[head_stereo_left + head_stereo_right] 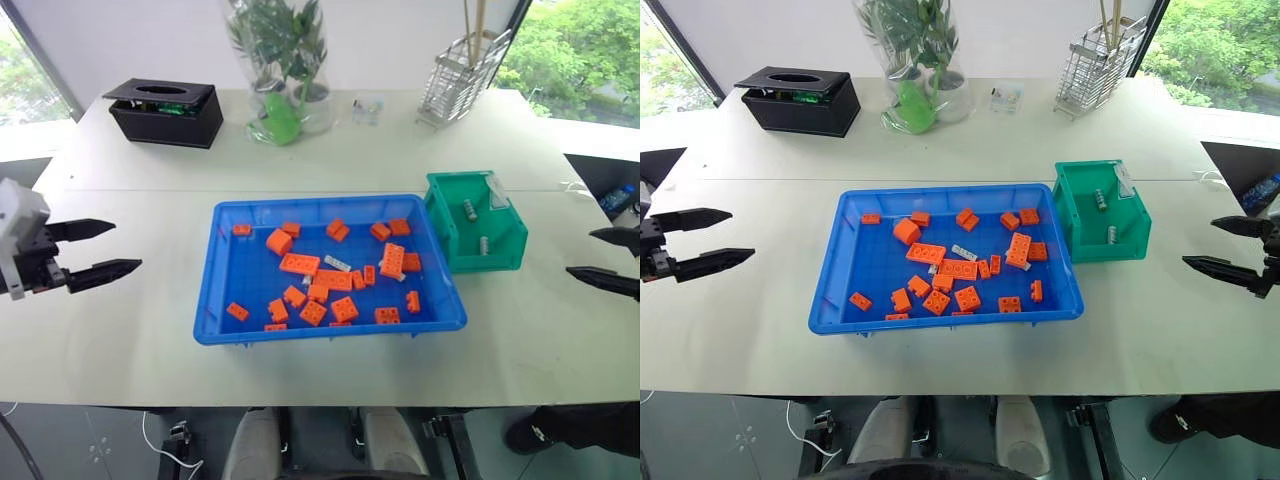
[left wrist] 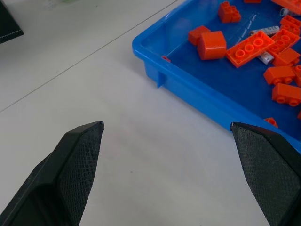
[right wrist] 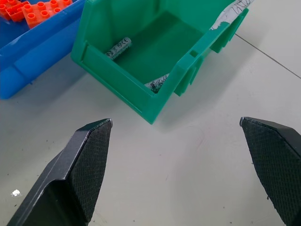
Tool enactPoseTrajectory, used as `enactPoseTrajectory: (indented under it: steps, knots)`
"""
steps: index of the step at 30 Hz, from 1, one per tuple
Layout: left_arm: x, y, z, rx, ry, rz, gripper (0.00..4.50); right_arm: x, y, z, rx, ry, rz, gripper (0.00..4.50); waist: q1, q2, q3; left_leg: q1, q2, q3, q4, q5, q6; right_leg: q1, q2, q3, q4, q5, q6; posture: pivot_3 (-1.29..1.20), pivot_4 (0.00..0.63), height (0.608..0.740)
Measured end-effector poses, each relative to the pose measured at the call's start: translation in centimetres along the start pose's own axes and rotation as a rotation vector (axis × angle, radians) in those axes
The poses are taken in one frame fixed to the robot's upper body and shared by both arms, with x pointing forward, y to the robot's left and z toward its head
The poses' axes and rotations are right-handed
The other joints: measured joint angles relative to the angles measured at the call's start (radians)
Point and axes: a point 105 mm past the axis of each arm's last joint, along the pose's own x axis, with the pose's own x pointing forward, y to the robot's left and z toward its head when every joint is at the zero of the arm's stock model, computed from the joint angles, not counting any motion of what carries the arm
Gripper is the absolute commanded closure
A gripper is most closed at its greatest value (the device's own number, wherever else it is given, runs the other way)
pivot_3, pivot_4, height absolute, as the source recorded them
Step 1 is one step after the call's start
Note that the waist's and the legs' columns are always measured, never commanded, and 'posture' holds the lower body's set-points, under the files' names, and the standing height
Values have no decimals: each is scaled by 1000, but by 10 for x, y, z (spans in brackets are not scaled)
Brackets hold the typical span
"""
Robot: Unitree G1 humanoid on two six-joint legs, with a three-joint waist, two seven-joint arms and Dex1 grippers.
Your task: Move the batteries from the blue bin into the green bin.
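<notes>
Bare table flanking blue bin

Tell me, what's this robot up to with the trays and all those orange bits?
It is sorting batteries out of the blue bin, which is full of orange bricks, into the green bin beside it. Two batteries already lie in the green bin, and at least one more lies among the bricks. Right now nothing is being held: the left gripper and the right gripper are both open, out to either side of the bins above the table.
</notes>
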Motion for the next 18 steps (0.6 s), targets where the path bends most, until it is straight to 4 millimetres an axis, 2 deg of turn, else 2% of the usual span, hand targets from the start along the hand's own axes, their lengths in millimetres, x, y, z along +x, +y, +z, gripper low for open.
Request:
enactPoseTrajectory:
  steps: [18]
  knots:
    - [-3,-1,-4,-15,-14,30,0,5,-9,-7,9,-20,-29,21,0,0,0,0,0,1,0,0,0,0,1,0,1,0,0,0,150,736]
